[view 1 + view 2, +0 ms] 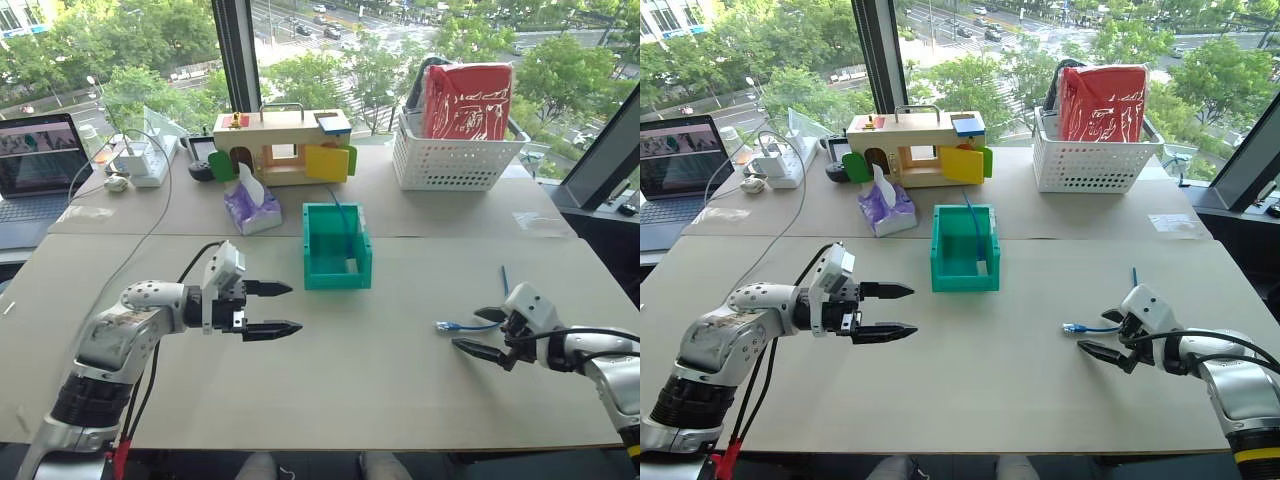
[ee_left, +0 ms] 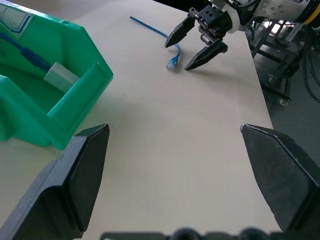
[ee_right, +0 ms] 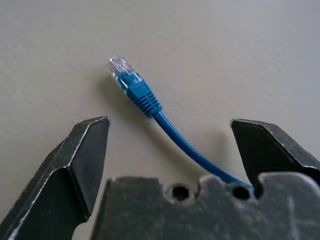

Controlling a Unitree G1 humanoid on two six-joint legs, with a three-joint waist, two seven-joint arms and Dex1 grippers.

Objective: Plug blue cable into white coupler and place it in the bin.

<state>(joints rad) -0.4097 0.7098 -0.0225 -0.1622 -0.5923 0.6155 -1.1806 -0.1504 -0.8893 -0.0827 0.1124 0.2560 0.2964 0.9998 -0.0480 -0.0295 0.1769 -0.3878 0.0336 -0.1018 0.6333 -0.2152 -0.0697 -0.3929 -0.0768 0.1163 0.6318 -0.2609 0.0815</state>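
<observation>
A pale tabletop holds everything. Toward its left half, the left end effector (image 1: pixel 268 308) hangs above the surface with its two black fingers spread wide and empty, pointing across toward the middle.

Near the centre of the tabletop, close to the seam with the rear table, stands the teal-green bin (image 1: pixel 312 262). Inside it lie a white coupler (image 2: pixel 61 77) and a blue cable already plugged into it.

Toward the right edge, a second short blue cable (image 3: pixel 170 132) lies loose on the tabletop, its clear plug (image 1: pixel 442 326) pointing toward the middle. The right end effector (image 1: pixel 483 334) sits low over it, fingers apart on either side of the cord just behind the plug, not closed on it.

The blue cable looks light, thin and floppy, so its free end would likely droop and swing when lifted. The clear plug and its moulded boot are the stiff parts; gripping on the boot just behind the plug probably gives the best control, while squeezing the clip could damage it.
</observation>
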